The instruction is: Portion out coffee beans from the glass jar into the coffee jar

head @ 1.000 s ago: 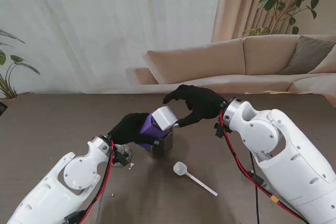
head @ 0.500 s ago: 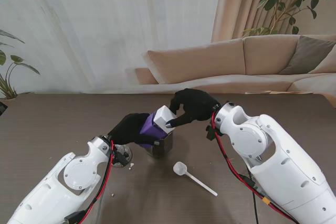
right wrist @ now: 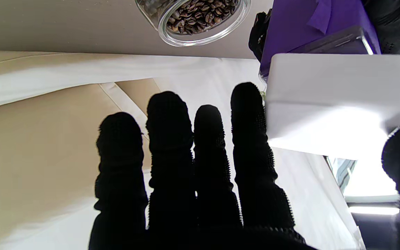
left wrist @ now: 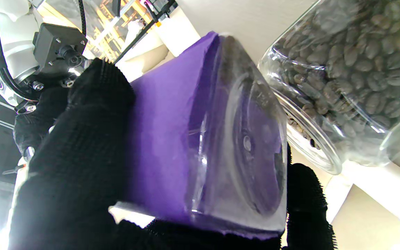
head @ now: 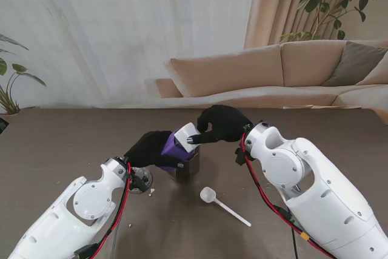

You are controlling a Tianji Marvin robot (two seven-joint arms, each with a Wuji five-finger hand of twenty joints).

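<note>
**Both hands on the purple jar at a brown desk**

Beige sofa, pale curtain and houseplants lie beyond the dark wood-grain desk (head: 60, 150). At its middle the left hand (head: 150, 148), in a black knitted glove, is wrapped around the coffee jar (left wrist: 200, 139), a clear square jar sleeved in purple paper and tilted toward the right. The right hand (head: 219, 124), gloved alike, pinches the jar's white boxy lid (right wrist: 335, 100) between thumb and forefinger, the other fingers (right wrist: 172, 146) straight and close together. A second ago this hand was spread wider and farther right; it has since closed in on the lid. The glass jar (right wrist: 193, 17), square-sided, clear and full of coffee beans, stands just beside the coffee jar. A white plastic scoop (head: 223, 204) lies on the desk nearer to me.
</note>
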